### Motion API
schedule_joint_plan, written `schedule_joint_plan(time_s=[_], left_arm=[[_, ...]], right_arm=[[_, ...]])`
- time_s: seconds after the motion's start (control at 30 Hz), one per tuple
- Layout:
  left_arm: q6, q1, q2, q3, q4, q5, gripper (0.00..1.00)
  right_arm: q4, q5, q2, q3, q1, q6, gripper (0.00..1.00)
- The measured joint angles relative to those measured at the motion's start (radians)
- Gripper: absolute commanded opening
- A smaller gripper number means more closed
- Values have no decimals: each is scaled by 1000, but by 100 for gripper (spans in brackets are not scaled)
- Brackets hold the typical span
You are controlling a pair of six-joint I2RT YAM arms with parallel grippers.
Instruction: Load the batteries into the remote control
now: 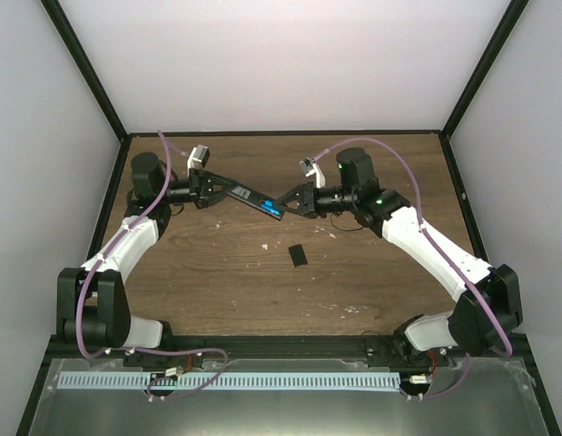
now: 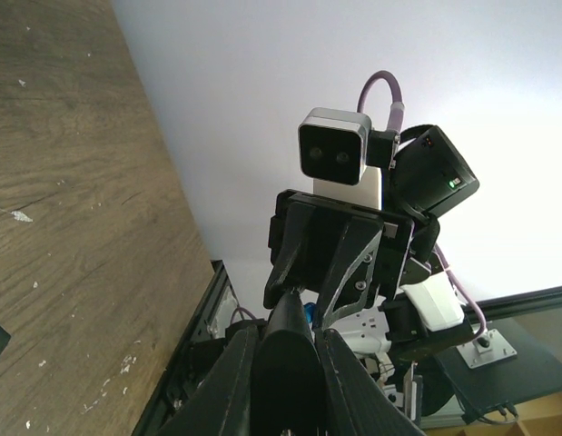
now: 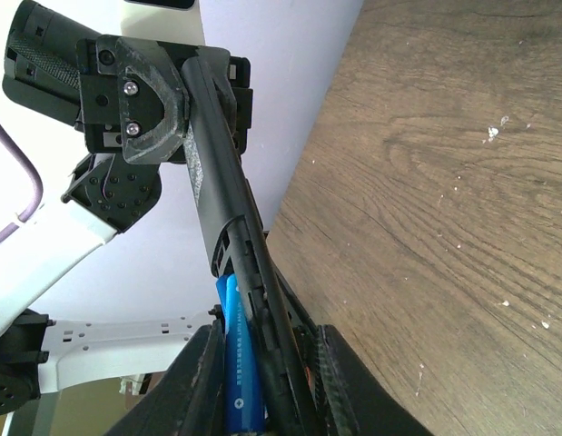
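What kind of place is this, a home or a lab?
Most likely a robotics lab test cell, not a home. White wall panels in a black frame enclose a wooden table, the left arm and right arm are bolted at its near edge, and a slotted cable duct runs before them.

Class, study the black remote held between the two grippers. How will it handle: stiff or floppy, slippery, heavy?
Probably stiff: the remote spans straight between the left gripper and right gripper without sagging. Likely somewhat slippery, since its casing looks smooth. Its weight probably sits toward the end with the batteries.
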State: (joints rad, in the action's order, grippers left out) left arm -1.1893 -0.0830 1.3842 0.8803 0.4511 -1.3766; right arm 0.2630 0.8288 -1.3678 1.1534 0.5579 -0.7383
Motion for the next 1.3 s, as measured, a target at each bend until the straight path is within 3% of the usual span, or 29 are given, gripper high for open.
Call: schedule_joint_plan(time_s=[0.33,0.97,1.3], left_arm=[[40,6,0,0,-43,-2,0],[93,7,0,2,-116,-8,0],[79,4,-3,2,-93,-33,0]], right_arm=[[-1,15,-17,0,2,0,19],[13,16,-24,11,12,5,42],[34,132,-29,30,-53,73,35]])
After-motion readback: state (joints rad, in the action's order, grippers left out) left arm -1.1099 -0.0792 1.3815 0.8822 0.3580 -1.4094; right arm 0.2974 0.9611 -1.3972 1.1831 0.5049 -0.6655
